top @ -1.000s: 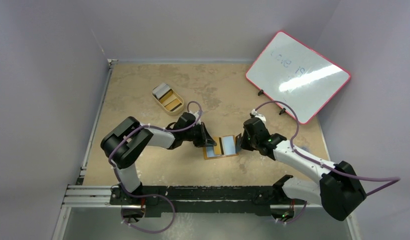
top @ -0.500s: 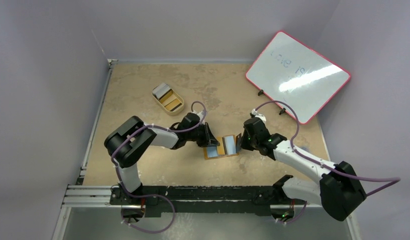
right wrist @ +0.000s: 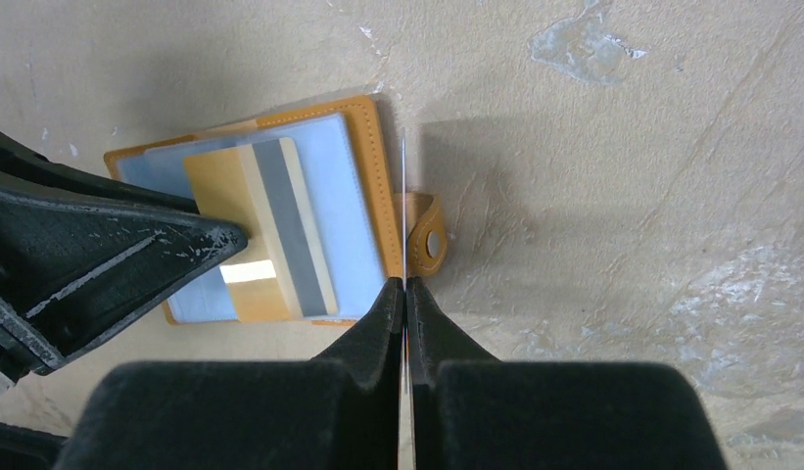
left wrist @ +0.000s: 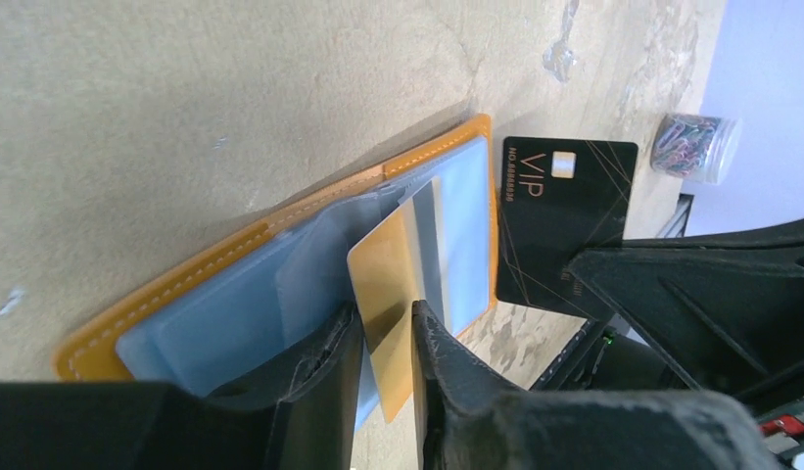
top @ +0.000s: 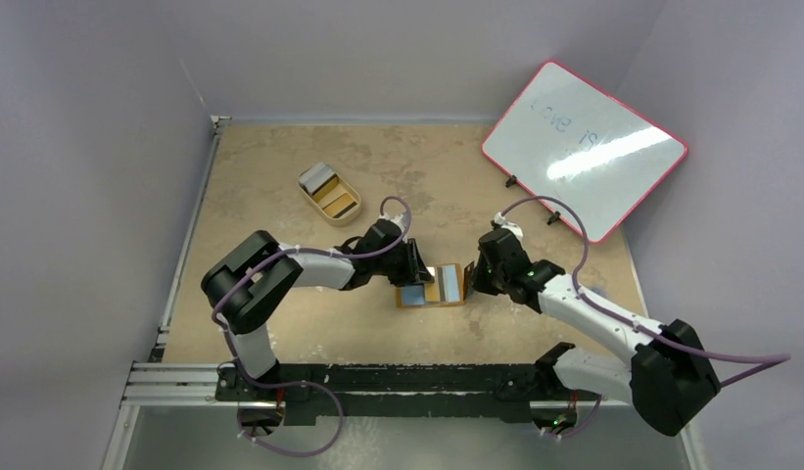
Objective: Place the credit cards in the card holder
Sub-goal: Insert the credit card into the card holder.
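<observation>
**Wallet** (left wrist: 221,257): lies open on the desk (top: 280,157), pockets up, between your two arms. Stage: mid-task.

**Done so far:** one gold card (right wrist: 221,196) sits tilted over the wallet's blue pockets. You cannot tell whether it is fully seated in a slot.

**Left pincer** (left wrist: 385,318): jaws a little apart, standing either side of the gold card's near end and gripping nothing.

**Right pincer** (right wrist: 404,289): clamped on a black card (left wrist: 564,220), which stands on edge just beside the wallet's snap side. This card is not yet pocketed and is probably your next one in.

**Left to do:** seat the gold card if it is loose and pocket the black card. Then fetch the spare cards (top: 331,196) from the cream tray (top: 307,188), well apart at the far left. Reckon the job under half done.
</observation>
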